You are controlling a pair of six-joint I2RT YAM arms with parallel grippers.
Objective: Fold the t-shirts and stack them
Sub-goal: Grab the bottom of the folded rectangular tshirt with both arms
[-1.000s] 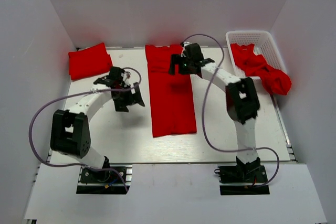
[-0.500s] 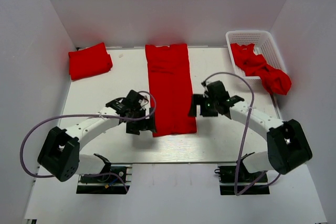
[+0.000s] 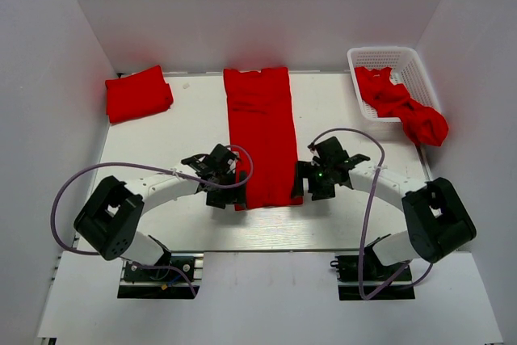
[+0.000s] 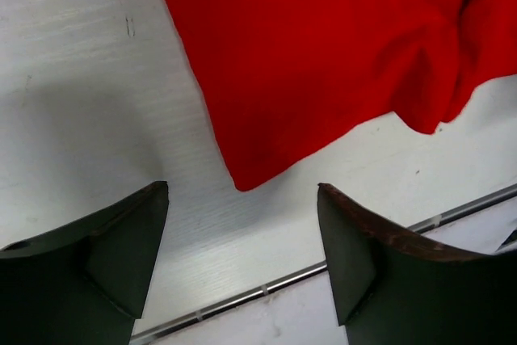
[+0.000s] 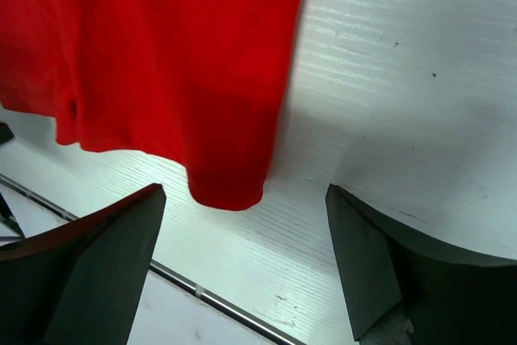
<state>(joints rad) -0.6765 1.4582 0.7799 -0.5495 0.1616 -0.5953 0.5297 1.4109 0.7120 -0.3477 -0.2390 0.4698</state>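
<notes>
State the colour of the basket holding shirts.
White; the basket shows best in the top external view.

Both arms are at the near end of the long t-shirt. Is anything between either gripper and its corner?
Nothing visible. The left gripper and right gripper stand open just short of the long t-shirt's near corners. In both wrist views only table surface lies between the fingers and the cloth, and each corner lies flat and uncovered.

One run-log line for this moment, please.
left tool: open, at near-left corner of folded red cloth t-shirt | right tool: open, at near-right corner
</notes>
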